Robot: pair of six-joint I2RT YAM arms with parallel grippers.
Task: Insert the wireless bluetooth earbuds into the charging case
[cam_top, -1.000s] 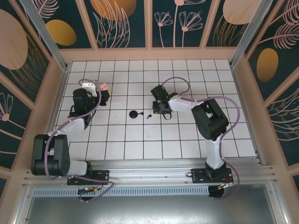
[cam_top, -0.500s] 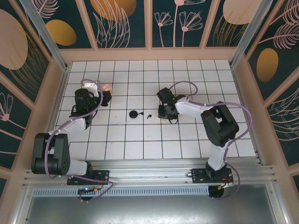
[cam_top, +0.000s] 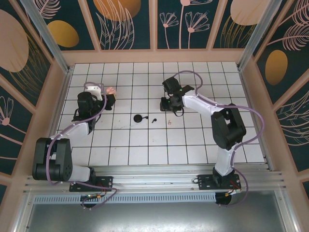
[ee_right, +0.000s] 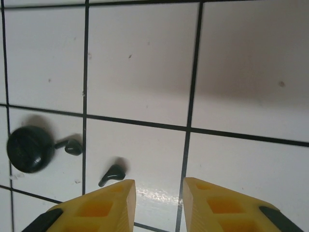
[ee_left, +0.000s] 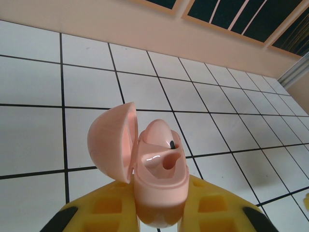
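The pink charging case sits lid-open at the far left of the desk, clenched in the jaws of the left gripper as it was a second ago. A black earbud and a round black object lie mid-desk, with a small pinkish piece just to their right. The right gripper, its jaws released over bare tile, has drawn back toward the far side.

Top camera overlooks table; wrist cameras close, low.
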